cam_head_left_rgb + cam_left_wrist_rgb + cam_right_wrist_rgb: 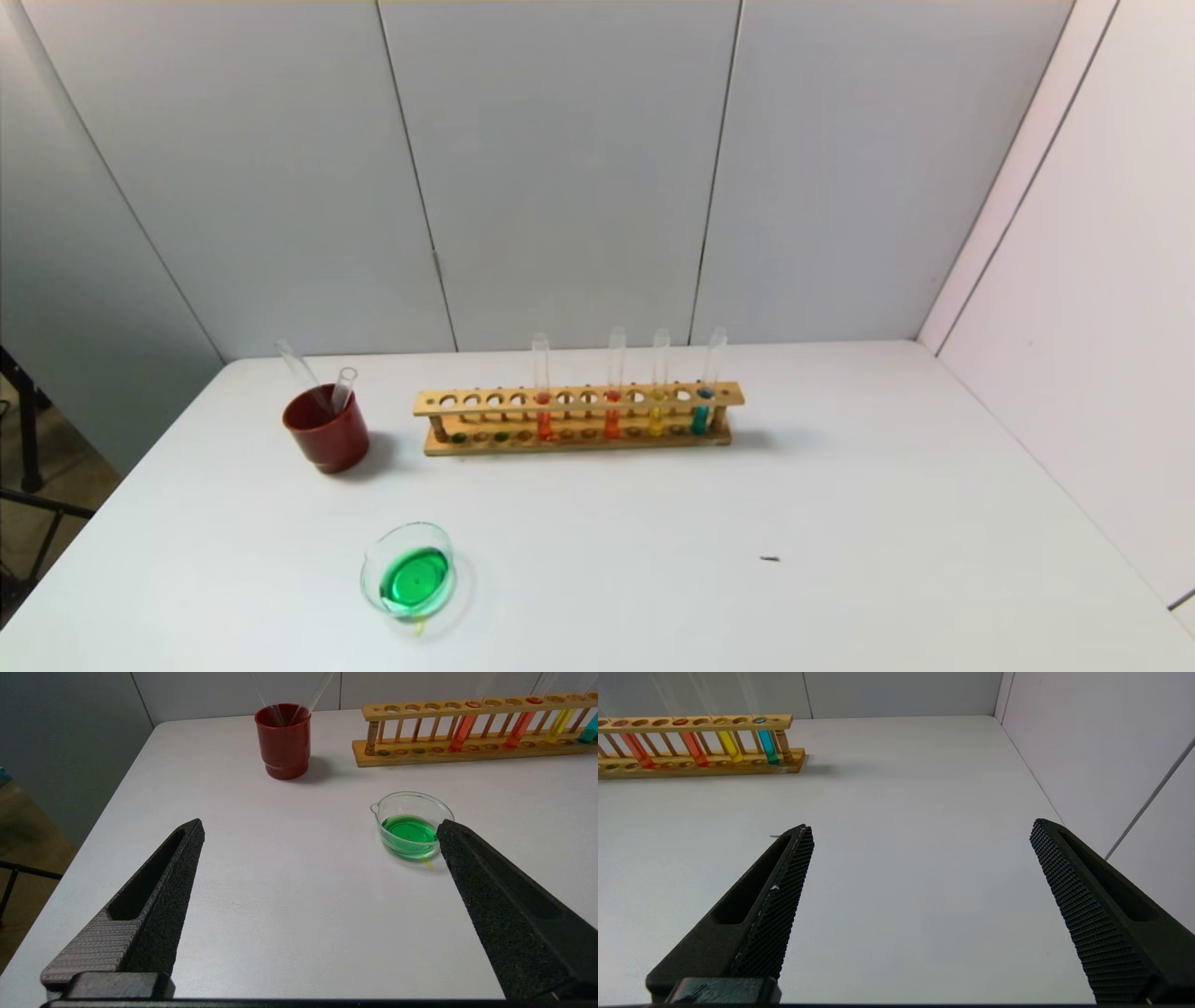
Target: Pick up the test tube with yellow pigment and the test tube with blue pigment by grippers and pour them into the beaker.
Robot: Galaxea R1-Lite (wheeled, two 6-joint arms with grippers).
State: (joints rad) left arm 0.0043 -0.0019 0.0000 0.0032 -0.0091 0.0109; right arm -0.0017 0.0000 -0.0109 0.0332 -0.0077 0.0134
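Left gripper [320,828] spread wide, holding nothing, well above the table [840,523]; right gripper [922,828] the same, on the right side; beaker [408,569] with green liquid sits near the front left; farther back, the wooden rack [579,417] holds the yellow tube [657,397] and blue tube [708,392] upright near its right end; red cup [327,431] left of the rack has two empty tubes.
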